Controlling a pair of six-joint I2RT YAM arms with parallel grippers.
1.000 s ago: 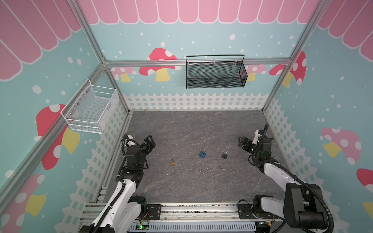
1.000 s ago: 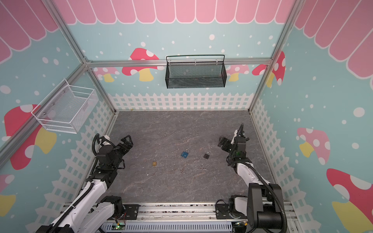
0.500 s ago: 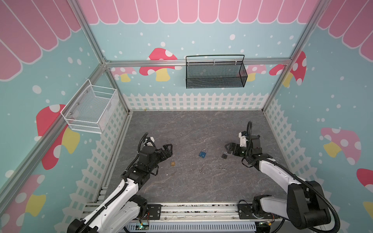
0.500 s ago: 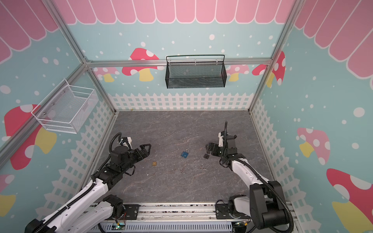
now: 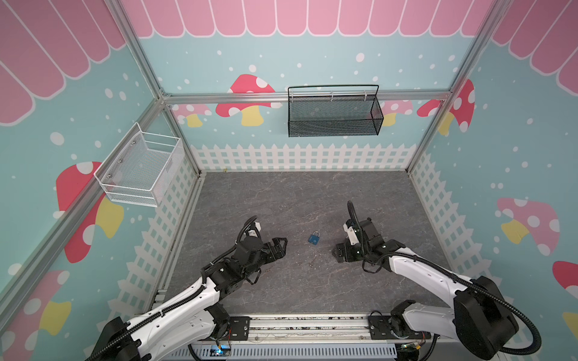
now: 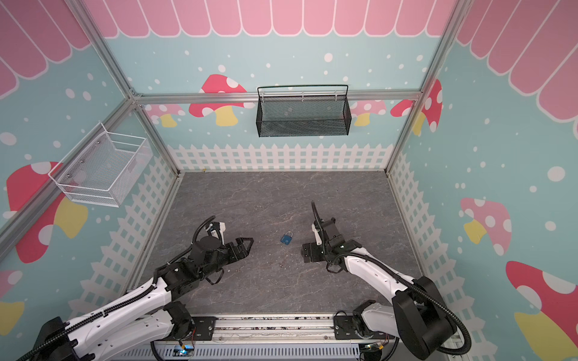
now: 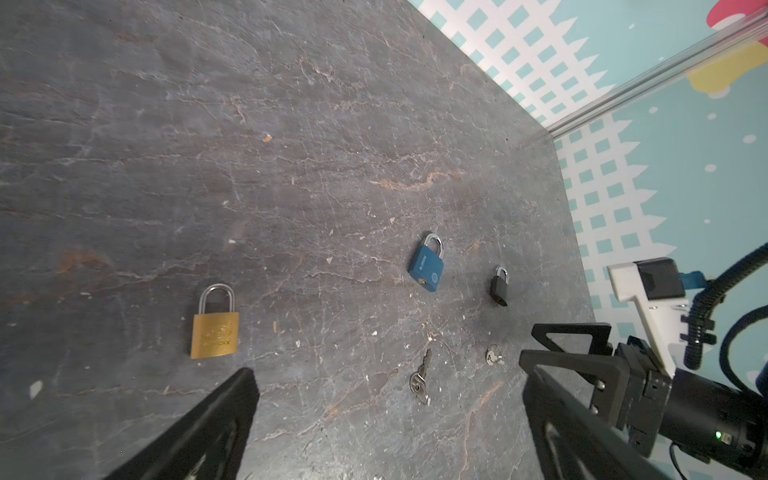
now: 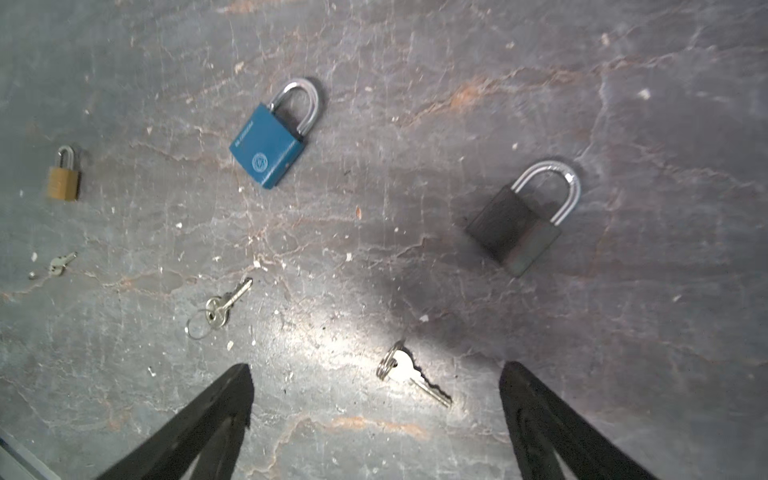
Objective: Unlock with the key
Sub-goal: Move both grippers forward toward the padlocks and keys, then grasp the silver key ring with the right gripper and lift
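Three padlocks lie flat on the grey floor: a blue padlock, a black padlock and a gold padlock. Three small silver keys lie near them. One key lies between my right gripper's open jaws, untouched. A second key lies ahead of my open left gripper. A third key sits by the gold padlock. In both top views the left gripper and right gripper flank the blue padlock.
A white wire basket hangs on the left wall and a black mesh basket on the back wall. White fence-print walls enclose the floor. The aluminium rail runs along the front edge.
Both arms have swung in from the side walls toward the middle and lowered over the floor. In the top views they now cover the gold and black padlocks. Both grippers stay open.
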